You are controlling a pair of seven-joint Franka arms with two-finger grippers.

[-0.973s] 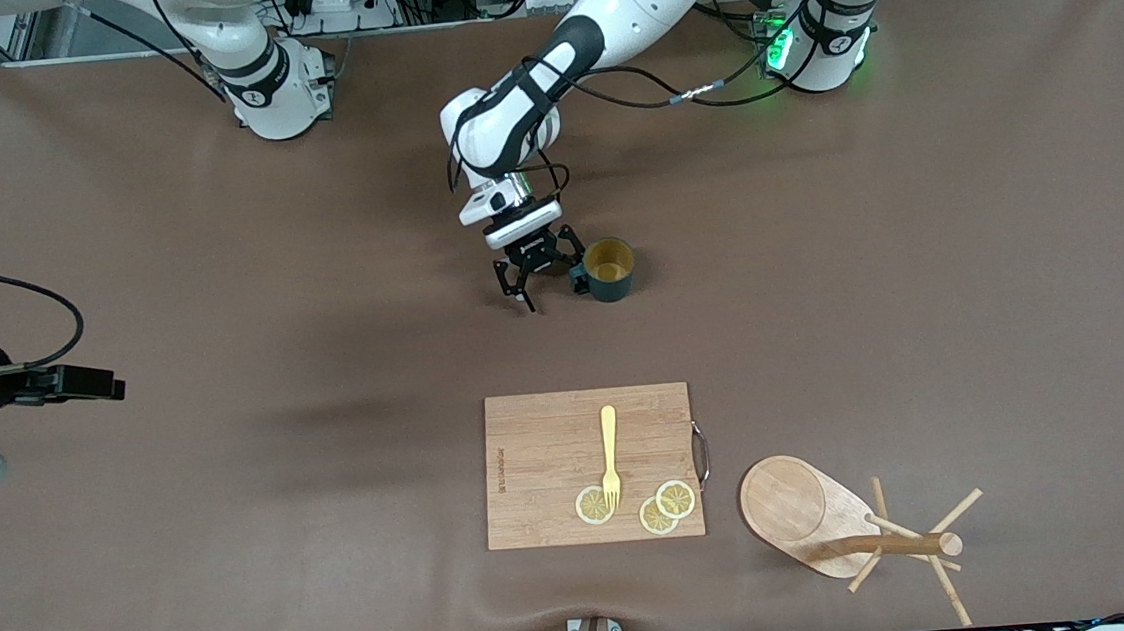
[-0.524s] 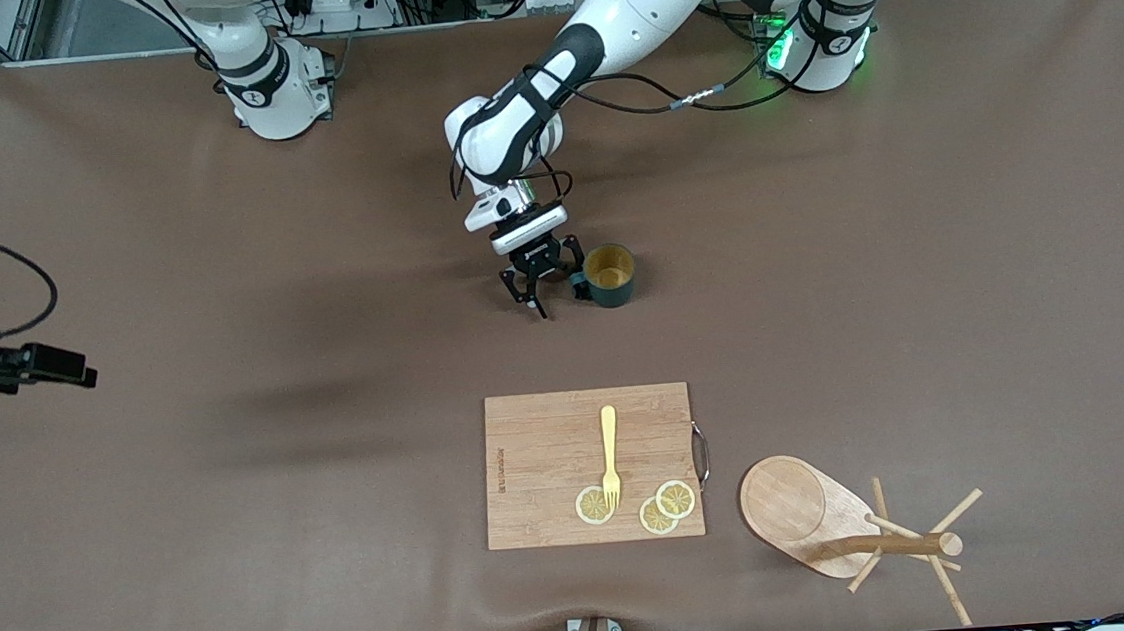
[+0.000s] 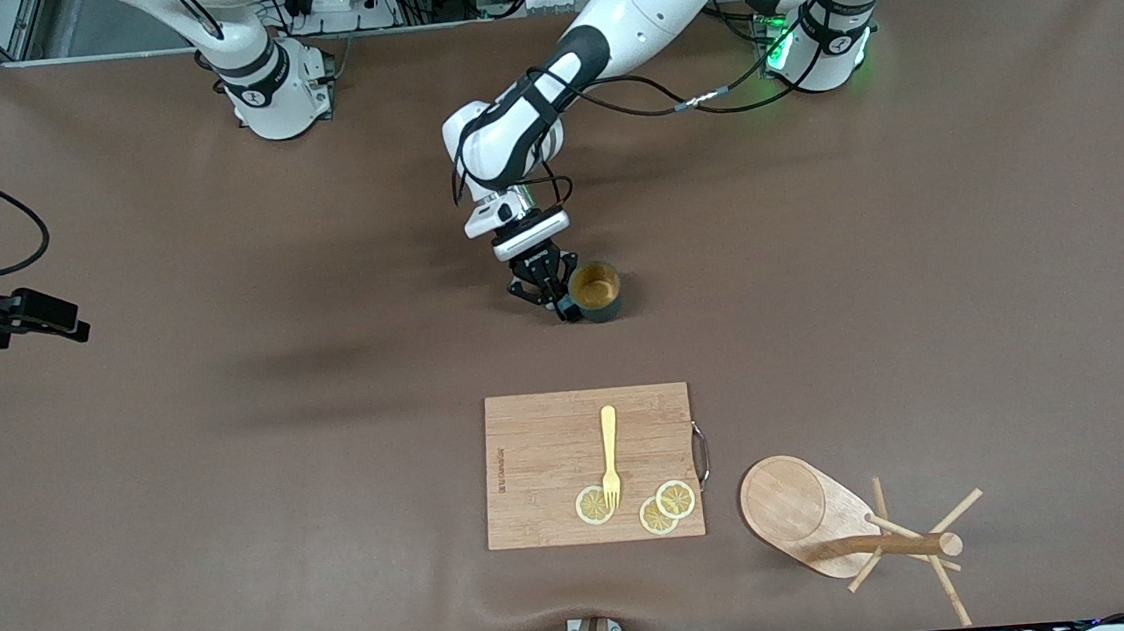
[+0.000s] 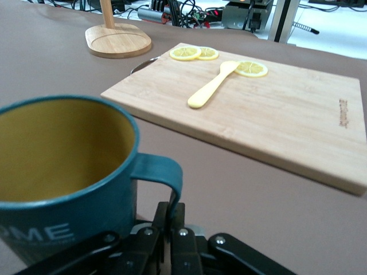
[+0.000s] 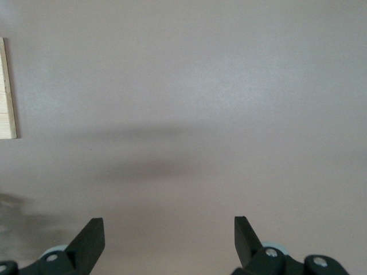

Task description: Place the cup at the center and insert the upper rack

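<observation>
Now your left gripper (image 3: 554, 301) has its fingers (image 4: 172, 226) clenched on the handle of the cup (image 3: 597, 291), whose body sits upright just beside them on the tabletop (image 3: 230, 432). Your right gripper (image 5: 169, 229) waits, fingers spread, over bare tabletop.

Cup (image 4: 63, 172): lower body running off the left wrist view's edge. Rack (image 4: 117, 40): post top being cropped above its base. Board (image 5: 7, 89): only an edge strip showing beside bare table.
</observation>
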